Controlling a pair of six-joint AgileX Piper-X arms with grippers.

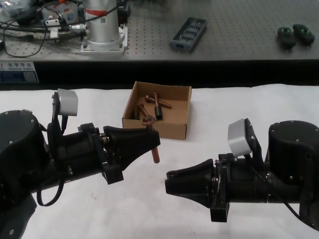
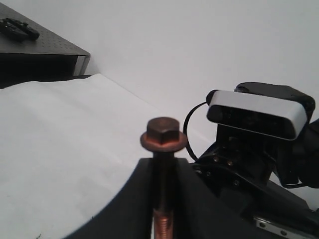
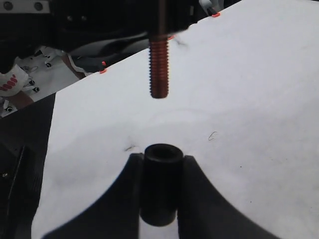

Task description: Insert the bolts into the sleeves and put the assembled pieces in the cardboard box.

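The left gripper (image 2: 163,167) clamps bolt (image 2: 163,133); right gripper (image 3: 162,160) clamps sleeve (image 3: 160,191) just beneath, apart.

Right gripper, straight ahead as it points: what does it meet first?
Probably the bolt held by the left gripper, just ahead of the sleeve in the right gripper; depth unclear.

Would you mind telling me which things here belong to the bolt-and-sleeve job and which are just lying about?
Job:
bolt in the left gripper
sleeve in the right gripper
cardboard box
assembled pieces inside it

Lying about, on the far table:
ribbed tray
metal column
two dark parts
cables
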